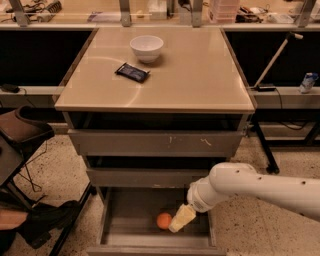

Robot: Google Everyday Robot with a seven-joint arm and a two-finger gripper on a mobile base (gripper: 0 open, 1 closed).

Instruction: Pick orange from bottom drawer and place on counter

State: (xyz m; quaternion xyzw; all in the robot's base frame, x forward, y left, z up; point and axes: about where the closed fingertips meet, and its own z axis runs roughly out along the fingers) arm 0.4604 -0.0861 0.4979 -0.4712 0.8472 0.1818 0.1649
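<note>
The orange [163,220] lies in the open bottom drawer [127,235], right of its middle. My gripper [181,219] hangs from the white arm that reaches in from the right and sits inside the drawer, just right of the orange and almost touching it. The beige counter [200,75] tops the grey cabinet above the two scuffed drawer fronts.
A white bowl [146,48] and a dark flat packet [132,72] sit on the counter, slightly left of its middle. A chair [22,132] and a dark shoe [47,220] are at the left. A cluttered workbench [260,15] runs behind.
</note>
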